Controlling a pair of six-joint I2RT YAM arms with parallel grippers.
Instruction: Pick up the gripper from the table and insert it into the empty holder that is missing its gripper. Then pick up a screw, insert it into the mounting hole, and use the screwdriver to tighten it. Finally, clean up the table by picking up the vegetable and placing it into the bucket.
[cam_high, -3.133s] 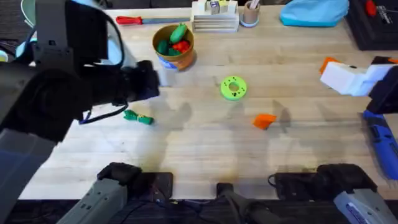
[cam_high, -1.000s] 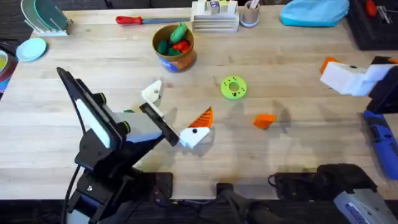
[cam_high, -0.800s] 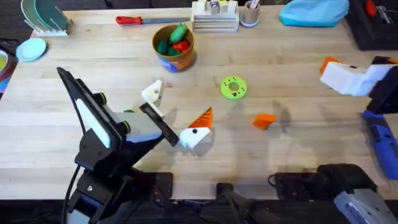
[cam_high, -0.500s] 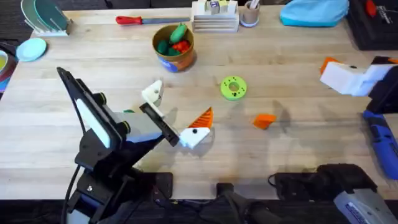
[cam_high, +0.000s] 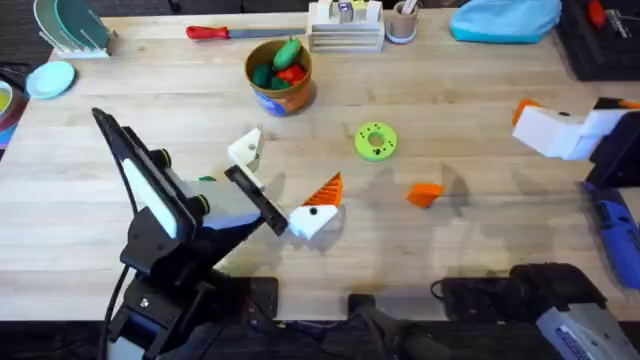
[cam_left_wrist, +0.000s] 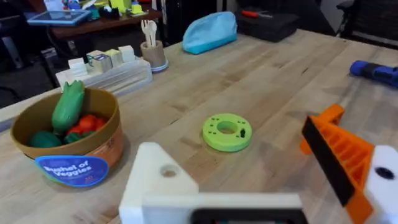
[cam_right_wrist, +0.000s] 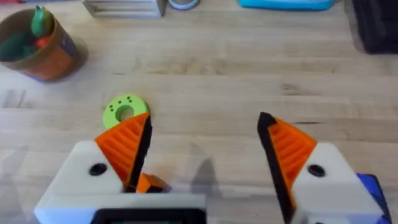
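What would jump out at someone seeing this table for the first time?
Probably the left gripper at the lower left of the overhead view: one finger wears an orange pad, the other is a bare white block. A loose orange wedge lies on the wood right of centre, nearer than a green ring disc. At the far side stands a bucket of toy vegetables.

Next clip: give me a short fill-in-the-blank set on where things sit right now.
1. The loose orange gripper lies on the ____, not held by either arm.
2. The bucket holds green and ____ toy vegetables.
3. The green ring disc lies between the bucket and the loose orange ____.
4. The left gripper has one finger with an orange pad and one bare ____ finger.

Missing words: table; red; gripper; white
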